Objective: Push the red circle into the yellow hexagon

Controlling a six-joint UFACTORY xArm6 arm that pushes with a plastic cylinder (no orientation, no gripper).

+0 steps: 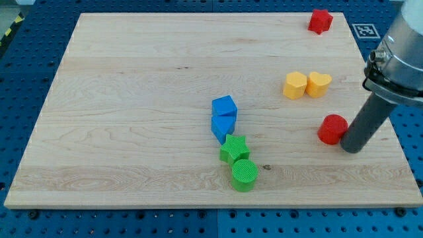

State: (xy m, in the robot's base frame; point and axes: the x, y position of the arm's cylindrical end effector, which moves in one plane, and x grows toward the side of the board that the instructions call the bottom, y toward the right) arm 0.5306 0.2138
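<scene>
The red circle lies on the wooden board at the view's right. The yellow hexagon sits above and to its left, touching a yellow heart on its right side. My tip rests on the board just to the right of the red circle and slightly below it, touching or almost touching its edge.
A red block sits near the top right corner. A blue cube and a blue block stand near the centre, with a green star and a green circle below them. The board's right edge is close to my tip.
</scene>
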